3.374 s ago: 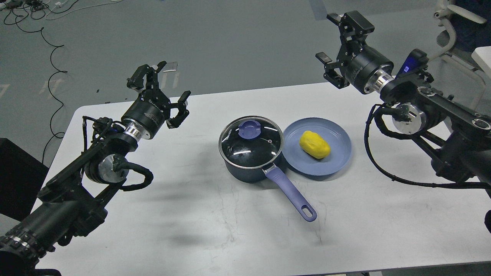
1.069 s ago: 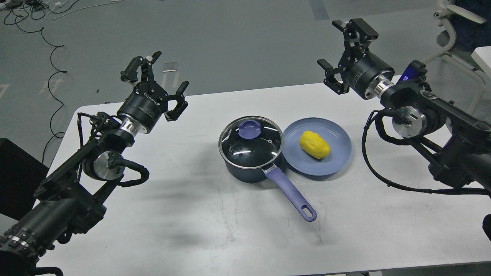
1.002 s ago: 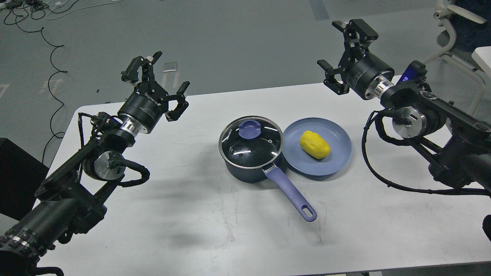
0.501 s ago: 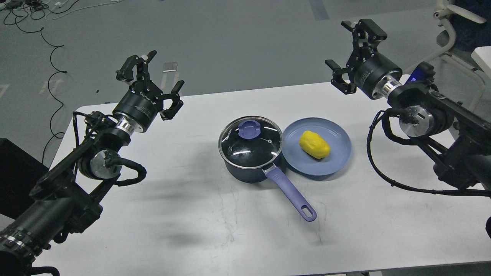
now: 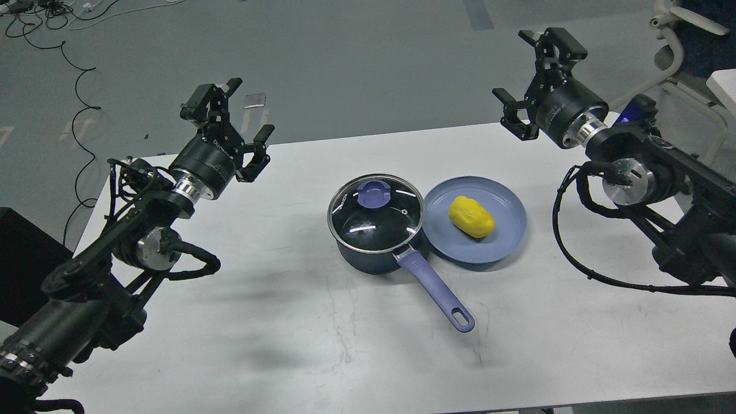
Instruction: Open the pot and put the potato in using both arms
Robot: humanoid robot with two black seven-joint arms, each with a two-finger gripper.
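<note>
A dark blue pot (image 5: 368,259) stands mid-table with a glass lid (image 5: 376,215) on it; the lid has a purple knob (image 5: 374,192). The pot's purple handle (image 5: 436,293) points toward the front right. A yellow potato (image 5: 471,216) lies on a blue plate (image 5: 506,230) touching the pot's right side. My left gripper (image 5: 233,121) is open and empty, raised over the table's far left, well left of the pot. My right gripper (image 5: 532,72) is open and empty, raised beyond the table's far edge, up and right of the plate.
The white table (image 5: 322,345) has its far edge near both grippers. Grey floor lies beyond, with black cables (image 5: 80,86) at the far left. A white chair (image 5: 684,40) stands at the far right, and a dark box (image 5: 23,259) at the left edge.
</note>
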